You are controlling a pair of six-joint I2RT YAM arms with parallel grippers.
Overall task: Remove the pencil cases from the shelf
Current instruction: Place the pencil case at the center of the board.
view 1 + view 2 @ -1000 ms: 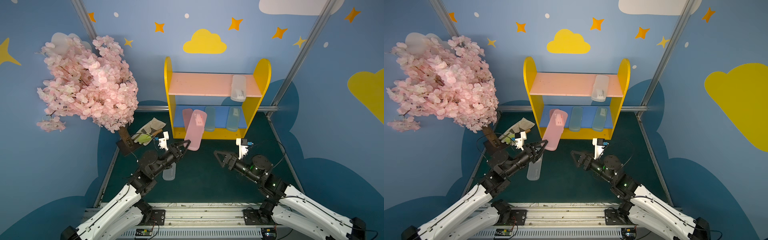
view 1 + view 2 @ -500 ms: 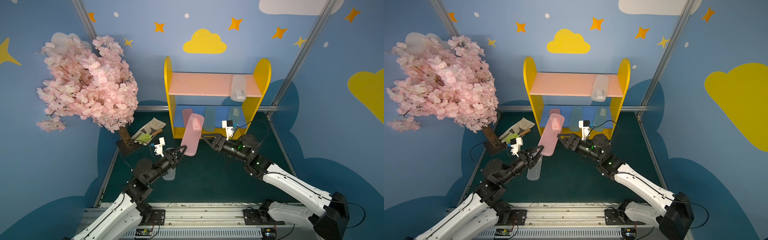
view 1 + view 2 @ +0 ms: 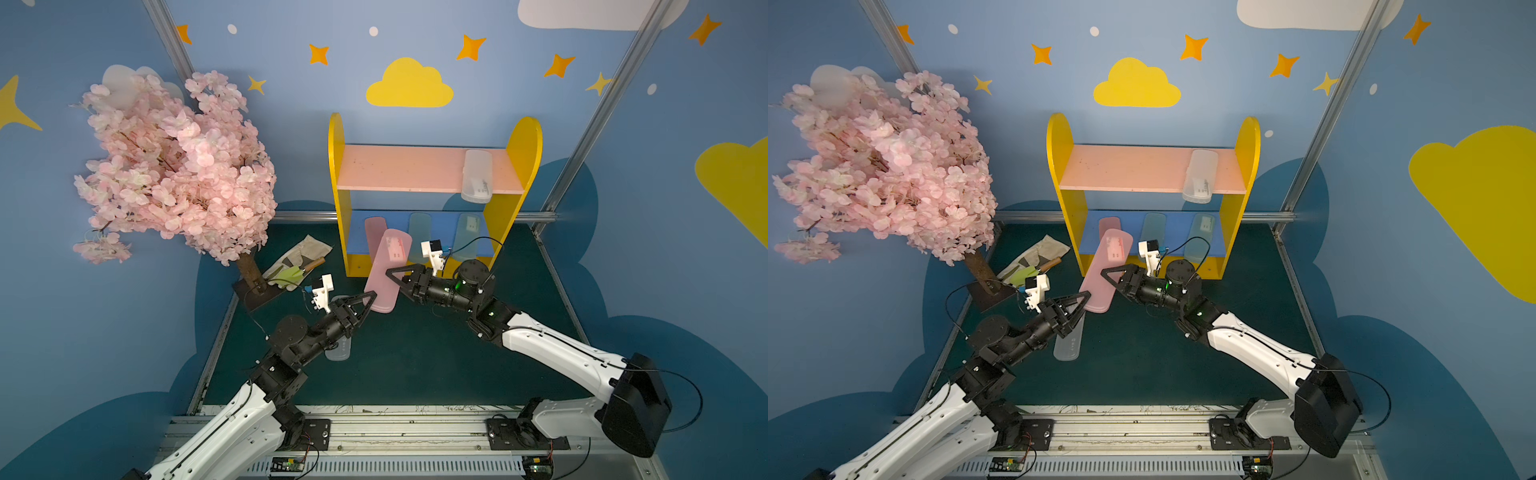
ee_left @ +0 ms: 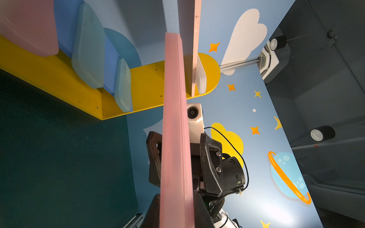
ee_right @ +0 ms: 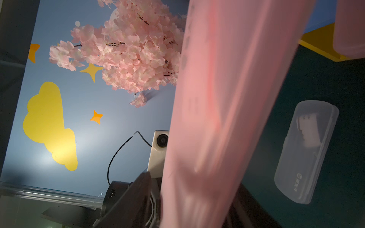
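The pink pencil case (image 3: 384,264) seems light, stiff and slippery: the left gripper (image 3: 372,296) pinches its lower end, the right gripper (image 3: 390,272) has jaws spread around its middle.

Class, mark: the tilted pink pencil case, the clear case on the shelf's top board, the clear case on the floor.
Tilted pink pencil case (image 3: 1100,297): a top view, lower half.
Shelf-top clear case (image 3: 477,176): a top view, middle.
Floor clear case (image 5: 306,152): right wrist view, middle.
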